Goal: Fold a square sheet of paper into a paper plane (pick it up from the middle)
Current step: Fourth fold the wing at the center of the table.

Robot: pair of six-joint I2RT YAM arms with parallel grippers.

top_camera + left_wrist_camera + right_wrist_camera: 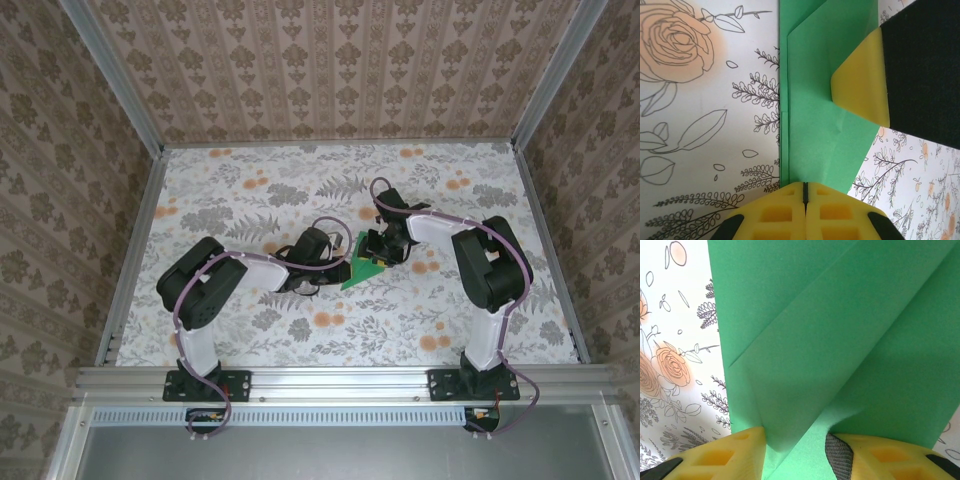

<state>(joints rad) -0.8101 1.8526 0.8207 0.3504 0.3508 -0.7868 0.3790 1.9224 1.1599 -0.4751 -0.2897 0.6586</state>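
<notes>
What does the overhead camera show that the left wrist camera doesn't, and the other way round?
Overhead: the whole left arm and right arm meeting mid-table, plus patterned walls.
Left wrist: close up, the paper with its creases, the left gripper shut at its edge, and a yellow finger of the right gripper on it.
Shared: green paper on the flowered table.

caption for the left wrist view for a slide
Left gripper shut at the near end of the folded green paper, right arm's yellow fingertip on its far side.
</notes>
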